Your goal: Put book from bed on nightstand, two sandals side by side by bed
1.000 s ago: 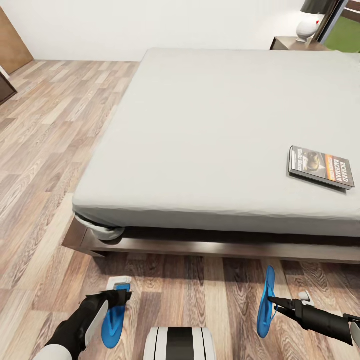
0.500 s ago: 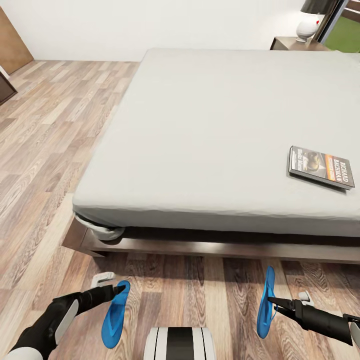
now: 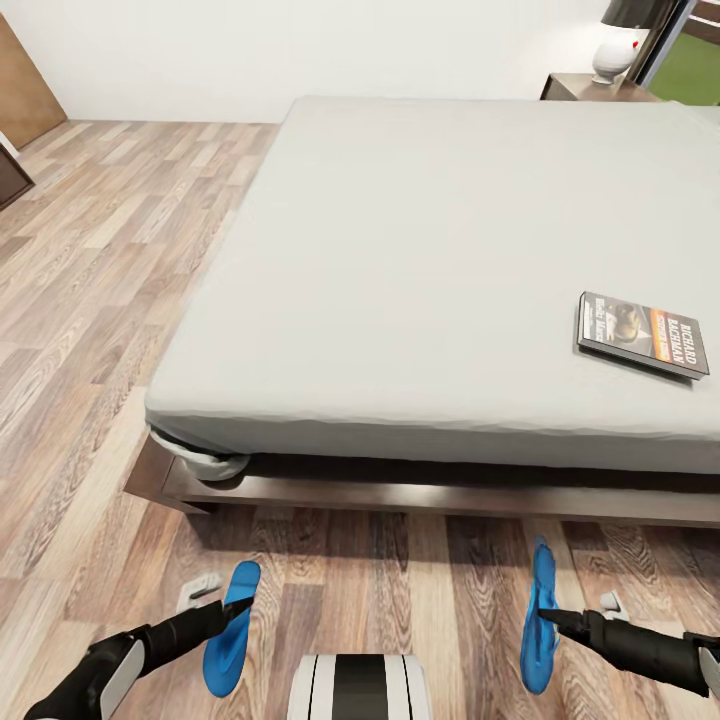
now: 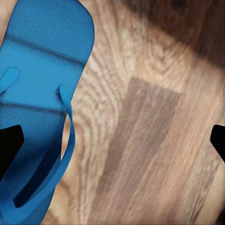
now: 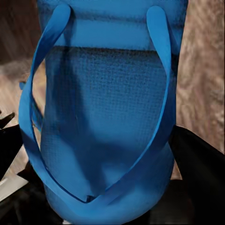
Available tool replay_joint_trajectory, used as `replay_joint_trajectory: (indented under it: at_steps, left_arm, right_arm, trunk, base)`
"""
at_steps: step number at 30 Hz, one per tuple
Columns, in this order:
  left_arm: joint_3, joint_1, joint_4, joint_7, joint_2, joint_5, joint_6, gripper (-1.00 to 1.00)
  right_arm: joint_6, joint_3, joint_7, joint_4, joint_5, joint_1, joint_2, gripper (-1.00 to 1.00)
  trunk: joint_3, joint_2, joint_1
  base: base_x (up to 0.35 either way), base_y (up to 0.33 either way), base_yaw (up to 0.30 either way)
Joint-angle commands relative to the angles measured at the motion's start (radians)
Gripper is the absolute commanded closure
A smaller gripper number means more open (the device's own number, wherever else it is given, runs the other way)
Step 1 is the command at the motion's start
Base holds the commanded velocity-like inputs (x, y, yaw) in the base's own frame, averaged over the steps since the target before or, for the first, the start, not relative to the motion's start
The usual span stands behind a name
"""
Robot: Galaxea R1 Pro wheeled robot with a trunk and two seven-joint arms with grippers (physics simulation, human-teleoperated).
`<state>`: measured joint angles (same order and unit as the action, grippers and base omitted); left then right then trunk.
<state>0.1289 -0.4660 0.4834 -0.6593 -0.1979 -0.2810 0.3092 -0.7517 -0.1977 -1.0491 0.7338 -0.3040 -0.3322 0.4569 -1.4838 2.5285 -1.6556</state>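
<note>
The book (image 3: pixel 642 333) lies flat near the right side of the bed (image 3: pixel 420 250). One blue sandal (image 3: pixel 230 628) lies flat on the wooden floor in front of the bed's foot. My left gripper (image 3: pixel 226 596) stands open just beside it, and in the left wrist view that sandal (image 4: pixel 40 93) lies by one finger of the gripper (image 4: pixel 112 143). The other sandal (image 3: pixel 541 625) stands on edge above the floor with my right gripper (image 3: pixel 548 617) shut on it. In the right wrist view its sole and straps (image 5: pixel 105 117) sit between the dark fingers. A nightstand (image 3: pixel 585 88) stands at the bed's far right corner.
A white lamp (image 3: pixel 615 55) sits on the nightstand. The dark bed frame (image 3: pixel 400 495) juts out low along the floor ahead of both grippers. Wood floor (image 3: pixel 110 260) stretches along the bed's left side, with dark furniture (image 3: pixel 12 175) at the far left edge.
My left gripper has shifted slightly beside the left sandal; that sandal still lies flat. The right gripper and its sandal have shifted slightly lower.
</note>
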Motion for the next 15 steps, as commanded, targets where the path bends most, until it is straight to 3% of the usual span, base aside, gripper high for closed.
replay_joint_trajectory:
  at_steps: [1,4,5,11,15]
  left_arm:
    - [0.003,0.0,0.0,-0.004,0.0,-0.008,0.009,-1.0]
    - [0.02,0.0,0.0,-0.006,0.0,-0.009,0.009,-1.0]
    - [0.031,0.0,0.0,-0.006,0.001,-0.008,0.008,-1.0]
    - [0.048,0.0,0.001,-0.008,0.001,-0.008,0.009,-1.0]
    - [0.046,0.0,0.001,-0.008,0.003,-0.007,0.008,-1.0]
  right_arm:
    - [-0.009,-0.002,0.084,0.004,0.048,-0.001,-0.001,1.0]
    - [-0.009,-0.003,0.25,0.009,0.166,-0.001,-0.004,1.0]
    - [-0.008,-0.003,0.289,0.009,0.188,-0.001,-0.004,1.0]
    - [0.01,0.003,0.477,0.01,0.221,-0.001,-0.007,1.0]
    - [0.118,0.006,0.621,0.005,0.227,-0.001,-0.016,1.0]
  trunk:
    - [-0.001,0.0,0.0]
    - [-0.001,0.0,0.0]
    - [-0.001,0.0,0.0]
    - [-0.001,0.0,0.0]
    - [-0.001,0.0,0.0]
  base:
    - [0.0,0.0,0.0]
    - [0.0,0.0,0.0]
    - [0.0,0.0,0.0]
    - [0.0,0.0,0.0]
    - [0.0,0.0,0.0]
